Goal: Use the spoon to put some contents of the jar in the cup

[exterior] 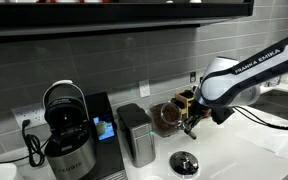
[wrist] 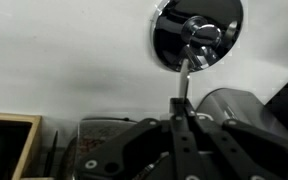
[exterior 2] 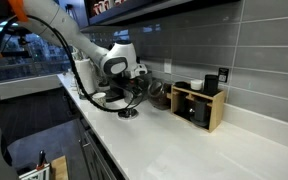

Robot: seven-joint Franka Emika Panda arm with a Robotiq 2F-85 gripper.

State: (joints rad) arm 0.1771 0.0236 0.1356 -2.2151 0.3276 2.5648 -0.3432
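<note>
In the wrist view my gripper (wrist: 183, 108) is shut on the handle of the spoon (wrist: 187, 70). A shiny round knob is on the dark lid, which sits at the top of that view. In both exterior views the lid lies on the white counter just below the gripper (exterior: 192, 127) (exterior 2: 125, 97). The jar (exterior: 167, 117) (exterior 2: 156, 95), clear glass with brown contents, stands right behind the gripper, close to the wall. From the exterior views the spoon is too small to make out.
A tall grey metal canister (exterior: 135, 134) stands next to a black coffee machine (exterior: 69, 130). A wooden box (exterior 2: 199, 105) (wrist: 9, 145) holding dark items sits against the tiled wall by the jar. The white counter (exterior 2: 194, 150) stretches away past the lid.
</note>
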